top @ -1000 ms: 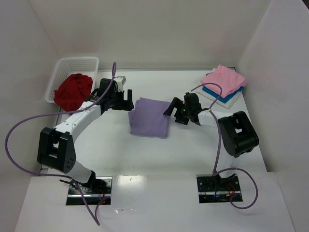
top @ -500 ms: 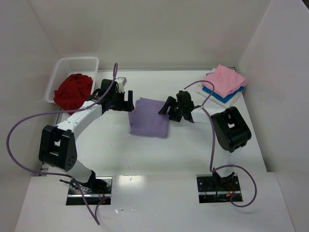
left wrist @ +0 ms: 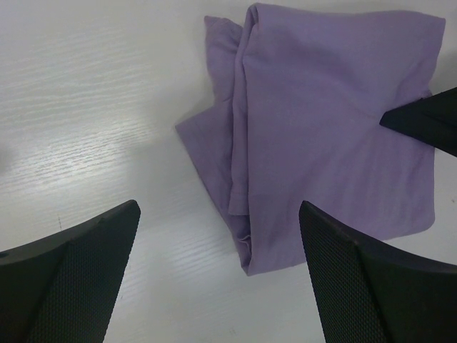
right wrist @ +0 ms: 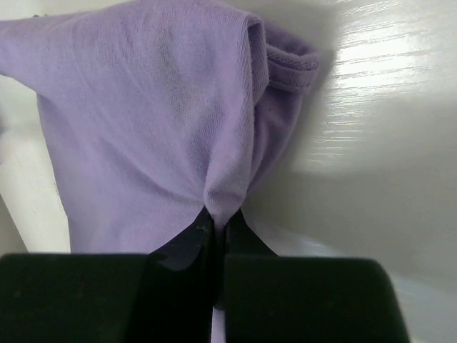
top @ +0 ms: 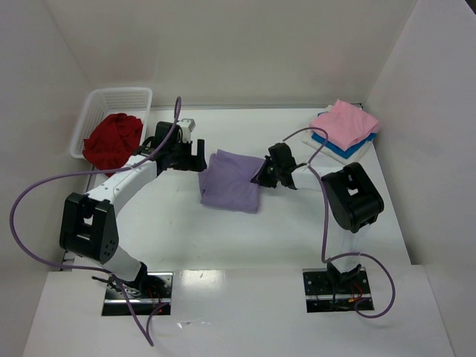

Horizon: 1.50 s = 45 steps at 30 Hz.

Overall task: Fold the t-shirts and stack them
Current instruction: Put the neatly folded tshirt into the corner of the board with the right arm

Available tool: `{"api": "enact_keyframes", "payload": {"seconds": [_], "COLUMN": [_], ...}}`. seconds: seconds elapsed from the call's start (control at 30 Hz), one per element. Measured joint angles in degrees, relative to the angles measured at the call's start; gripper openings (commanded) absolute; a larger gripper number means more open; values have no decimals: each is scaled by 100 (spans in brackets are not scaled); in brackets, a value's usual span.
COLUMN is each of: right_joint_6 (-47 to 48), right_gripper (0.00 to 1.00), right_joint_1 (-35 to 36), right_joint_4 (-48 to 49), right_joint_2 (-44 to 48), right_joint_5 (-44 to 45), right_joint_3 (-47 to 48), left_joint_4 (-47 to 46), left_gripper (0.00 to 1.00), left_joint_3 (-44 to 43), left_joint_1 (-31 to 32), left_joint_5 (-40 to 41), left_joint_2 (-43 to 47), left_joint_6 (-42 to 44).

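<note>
A folded lavender t-shirt (top: 229, 181) lies in the middle of the table, also filling the left wrist view (left wrist: 335, 128) and the right wrist view (right wrist: 157, 121). My right gripper (top: 265, 175) (right wrist: 221, 229) is shut on its right edge, pinching a fold of cloth. The left gripper (top: 199, 158) (left wrist: 218, 257) stands open just left of the shirt, its fingers apart over bare table with nothing between them. A deep red t-shirt (top: 113, 139) is bunched in the basket. A pink t-shirt (top: 348, 123) tops a blue one (top: 336, 146) at the back right.
The white lattice basket (top: 119, 97) stands at the back left by the wall. The folded stack rests on a white layer (top: 355, 157) near the right wall. Purple cables loop from both arms. White walls close in the table on three sides.
My right gripper moved left onto the lavender shirt's right edge and shut on it. The left arm has stayed where it was, open.
</note>
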<state>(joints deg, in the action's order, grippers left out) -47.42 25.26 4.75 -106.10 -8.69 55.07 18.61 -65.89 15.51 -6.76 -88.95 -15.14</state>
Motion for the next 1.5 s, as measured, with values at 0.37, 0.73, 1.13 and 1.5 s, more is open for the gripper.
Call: {"api": "enact_keyframes", "payload": {"seconds": [0.37, 0.73, 1.13, 1.5], "right_joint_6": [549, 1735, 2647, 2852], "right_gripper": [0, 0, 0, 0], "right_joint_1": [-22, -1010, -1685, -2164], "right_joint_4": [-1202, -1921, -3346, -4264], "right_joint_2": [-31, -634, -2269, -2992], "right_joint_5": [507, 586, 662, 752], "right_joint_3": [1014, 2990, 6089, 8301], "left_joint_4": [22, -26, -57, -61], "left_gripper": [100, 100, 100, 100], "left_joint_3": [0, 0, -9, -168], "left_joint_1": [0, -37, -37, -37], "left_joint_5": [-28, -520, -621, -664], "left_joint_2": [177, 334, 308, 98], "left_joint_6": [0, -9, -11, -24]}}
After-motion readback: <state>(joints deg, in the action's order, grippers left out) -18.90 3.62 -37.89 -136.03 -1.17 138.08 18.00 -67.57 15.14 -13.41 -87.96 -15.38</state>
